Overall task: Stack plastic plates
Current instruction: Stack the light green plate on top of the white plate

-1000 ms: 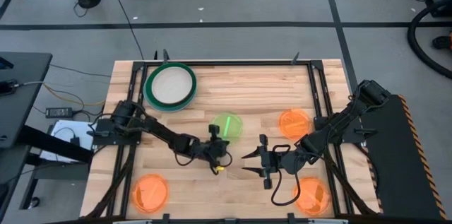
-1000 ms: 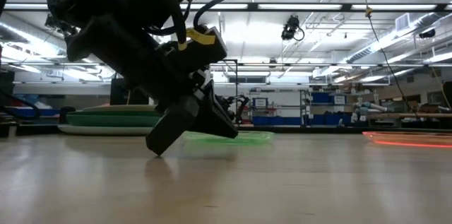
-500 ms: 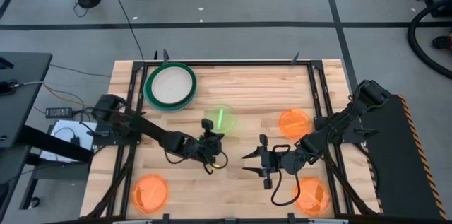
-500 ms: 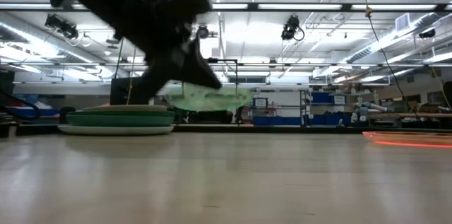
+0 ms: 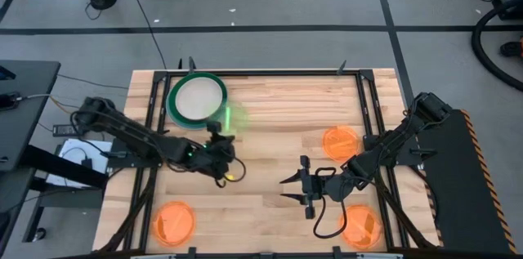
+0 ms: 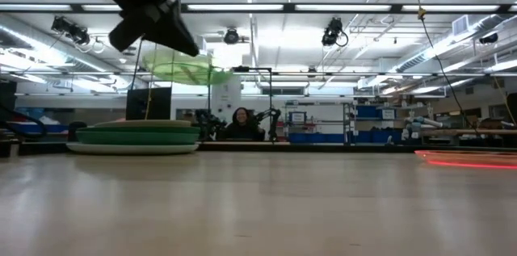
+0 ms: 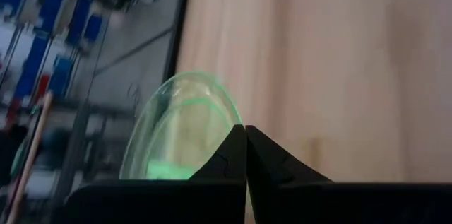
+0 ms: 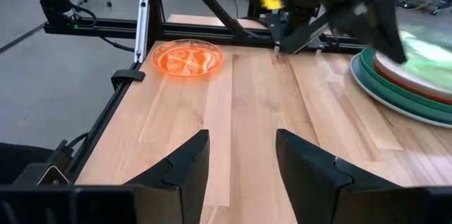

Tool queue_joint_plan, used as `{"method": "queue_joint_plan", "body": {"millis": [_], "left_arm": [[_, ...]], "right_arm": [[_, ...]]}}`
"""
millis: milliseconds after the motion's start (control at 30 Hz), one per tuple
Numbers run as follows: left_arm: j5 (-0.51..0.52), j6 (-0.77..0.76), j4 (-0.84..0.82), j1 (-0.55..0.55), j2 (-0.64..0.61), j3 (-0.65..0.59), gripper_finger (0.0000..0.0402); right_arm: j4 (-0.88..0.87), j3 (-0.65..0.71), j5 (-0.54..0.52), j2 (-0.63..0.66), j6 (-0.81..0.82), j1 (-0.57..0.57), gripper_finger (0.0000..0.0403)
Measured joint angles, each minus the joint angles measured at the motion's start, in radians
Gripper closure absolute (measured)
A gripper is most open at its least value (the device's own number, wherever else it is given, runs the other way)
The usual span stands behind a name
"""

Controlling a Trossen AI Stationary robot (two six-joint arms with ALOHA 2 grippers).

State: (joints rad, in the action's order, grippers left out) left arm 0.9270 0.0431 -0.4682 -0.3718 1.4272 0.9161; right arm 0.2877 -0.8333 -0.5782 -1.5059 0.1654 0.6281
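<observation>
The left end effector (image 5: 219, 146) is clamped on the edge of a small translucent neon-green plastic plate (image 5: 228, 119), holding it in the air left of centre in the high view. In the low view that plate (image 6: 188, 69) hangs tilted near the top of the frame, well above the wooden counter (image 5: 278, 120). The left wrist view shows the two dark fingers pressed together over its rim (image 7: 185, 136).

The relation that matters: the stack of large round plastic plates (image 5: 197, 100), cream on top with dark-green and teal rims showing, sits in the upper left of the high view, just up and to the left of the carried plate. The green plate's edge nearly overlaps the stack's rim from above. The next move, as I judge it, needs only a short carry that way and a lowering.

The right end effector (image 5: 296, 189) waits low and right of centre, fingers spread and empty. Three small translucent orange plastic plates lie flat: one at lower left (image 5: 174, 221), one at centre right (image 5: 340, 141), one at lower right (image 5: 362, 226).
</observation>
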Motion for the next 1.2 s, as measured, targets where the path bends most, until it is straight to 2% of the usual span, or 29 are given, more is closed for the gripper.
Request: {"method": "queue_joint_plan", "body": {"millis": [233,433,700,1067,1200], "left_arm": [[0.023,-0.201,-0.336,0.082,-0.059,-0.001,0.0398],[0.023,-0.294,-0.404,0.196,-0.076,-0.055,0.0398],[0.030,-0.399,-0.388,0.353,-0.075,-0.109,0.0398],[0.016,-0.275,-0.103,0.476,-0.068,-0.110,0.0398],[0.006,-0.259,0.012,0.508,-0.058,-0.155,0.0398]], "right_arm": [[0.000,0.000,0.000,0.000,0.000,0.000,0.0229],[0.002,0.000,0.000,0.000,0.000,0.000,0.0229],[0.001,0.000,0.000,0.000,0.000,0.000,0.0229],[0.003,0.000,0.000,0.000,0.000,0.000,0.0229],[0.003,0.000,0.000,0.000,0.000,0.000,0.0229]]}}
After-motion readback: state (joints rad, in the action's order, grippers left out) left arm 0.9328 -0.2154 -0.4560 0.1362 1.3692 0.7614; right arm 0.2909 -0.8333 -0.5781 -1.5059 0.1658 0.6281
